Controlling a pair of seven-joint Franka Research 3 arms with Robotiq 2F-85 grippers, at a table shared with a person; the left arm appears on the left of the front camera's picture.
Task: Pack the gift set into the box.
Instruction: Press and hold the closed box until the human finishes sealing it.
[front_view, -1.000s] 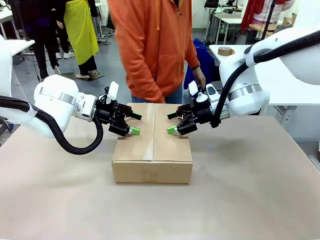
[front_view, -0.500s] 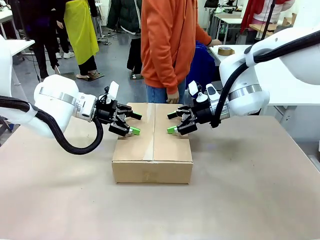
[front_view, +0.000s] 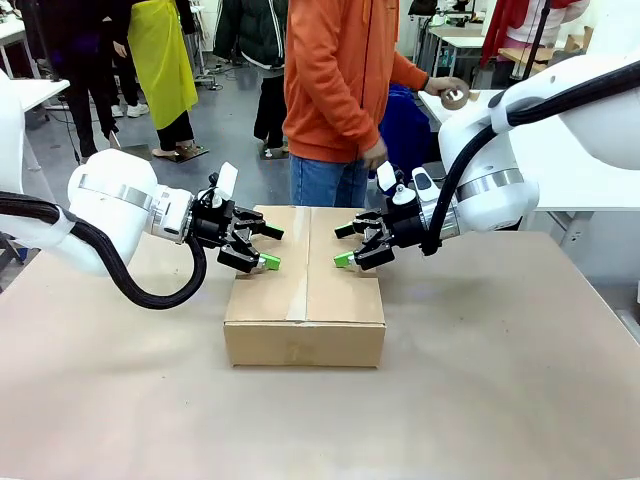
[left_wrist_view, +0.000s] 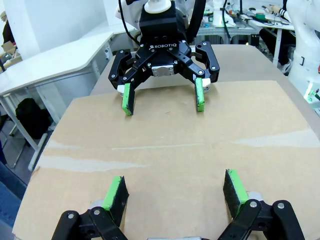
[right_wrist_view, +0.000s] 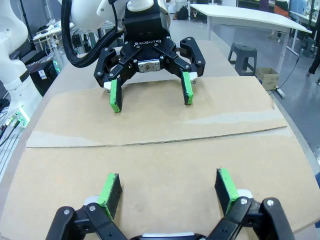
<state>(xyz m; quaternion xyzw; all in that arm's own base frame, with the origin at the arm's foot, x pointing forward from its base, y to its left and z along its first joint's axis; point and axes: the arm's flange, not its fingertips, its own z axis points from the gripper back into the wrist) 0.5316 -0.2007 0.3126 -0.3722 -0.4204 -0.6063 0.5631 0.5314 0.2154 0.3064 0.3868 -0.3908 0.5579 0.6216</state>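
Box (front_view: 305, 285) sits mid-table, flaps folded down flat, seam running front to back along the top. Gift set isn't visible, so presumably it's inside already; can't confirm.

Left side first: left gripper (front_view: 266, 247) hovers low over the box's left flap, jaws spread wide, nothing between them. In the left wrist view its green pads (left_wrist_view: 116, 192) hang just above the cardboard, w/ the other gripper facing it across the top.

Centre: the seam (right_wrist_view: 150, 141) shows as a thin line where the flaps meet, and pale tape-like streaks lie across the cardboard. Whether it's sealed, can't tell. Flaps lie level, no spring-up.

Right side: right gripper (front_view: 345, 245) mirrors the left over the right flap, also wide open and empty, pads (right_wrist_view: 226, 186) close above the board. Behind, a person in an orange top (front_view: 340, 80) stands at the far edge, one hand (front_view: 375, 155) hanging near the right arm, the other at a tape roll (front_view: 456, 97) on the next table.

Handling, my read: corrugated carton, stiff at edges and corners, top panels will flex if pushed mid-span. Prob light to moderate w/ contents. Surface is matte, decent grip for rubber pads. Too broad for one jaw to span, so best bet is pressing flaps down near the seam from both sides, or squeezing the carton between the two arms at its short sides, low, where walls are stiffest.
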